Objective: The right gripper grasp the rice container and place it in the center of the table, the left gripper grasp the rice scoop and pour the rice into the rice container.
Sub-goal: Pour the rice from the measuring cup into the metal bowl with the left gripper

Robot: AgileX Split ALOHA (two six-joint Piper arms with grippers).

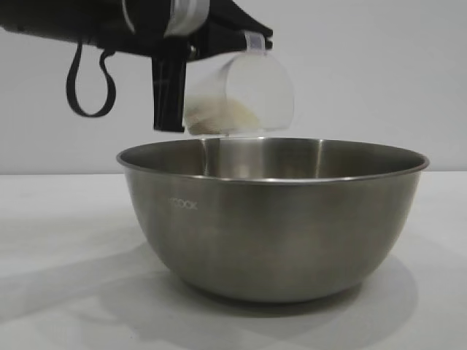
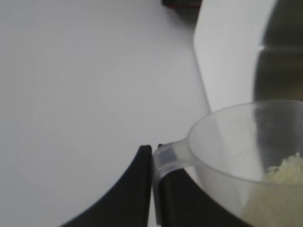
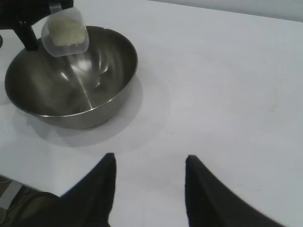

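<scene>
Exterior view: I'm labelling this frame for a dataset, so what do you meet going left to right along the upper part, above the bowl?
Black cable loop → left gripper, shut on the scoop's handle → rice scoop, tipped on its side over the rice container, rice still inside it.

My left arm is mostly black, a thick dark housing running to a wide crossbar. A loop of black cable hangs beneath it, thin and rounded like a strap. A pale translucent band wraps part of the housing near the wrist. My left gripper ends in flat, matte black jaws with squared edges; seen from my own wrist they taper with straight dark edges, the scoop's handle between them. My right gripper has two matte black jaws too, broad at the base and tapering to blunt, slightly inward-curved points.
</scene>
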